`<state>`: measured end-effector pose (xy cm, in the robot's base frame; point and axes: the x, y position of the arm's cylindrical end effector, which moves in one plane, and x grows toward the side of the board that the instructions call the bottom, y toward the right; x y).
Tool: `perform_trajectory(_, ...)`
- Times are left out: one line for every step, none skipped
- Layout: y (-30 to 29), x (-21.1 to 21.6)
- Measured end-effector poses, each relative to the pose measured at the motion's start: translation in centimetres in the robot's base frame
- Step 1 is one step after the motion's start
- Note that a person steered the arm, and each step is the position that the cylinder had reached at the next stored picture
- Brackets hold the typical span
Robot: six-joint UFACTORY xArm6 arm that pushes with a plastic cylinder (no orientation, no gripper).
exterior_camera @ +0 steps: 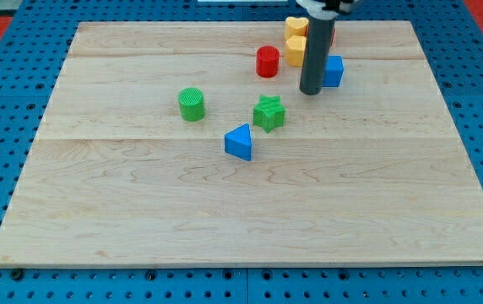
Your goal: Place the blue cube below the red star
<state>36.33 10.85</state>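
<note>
The blue cube [334, 71] sits near the view's top, right of centre, partly hidden by my rod. My tip [312, 91] rests on the board just left of the cube and slightly below it, touching it or very close to it. A sliver of a red block [333, 37] shows just above the cube behind the rod; its shape cannot be made out.
A red cylinder [267, 62] stands left of the rod. Two yellow blocks [295, 24] [295, 50] sit above it by the rod. A green star [268, 112], a blue triangular block [239, 142] and a green cylinder [192, 104] lie mid-board. The wooden board [225, 219] sits on a blue pegboard.
</note>
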Motion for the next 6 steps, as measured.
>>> perform_trajectory(9.0,-1.1)
perform_trajectory(6.1,-4.8)
perform_trajectory(5.2,-0.5)
perform_trajectory(2.2,-2.3)
perform_trajectory(2.5,-6.8)
perform_trajectory(1.4,-1.5)
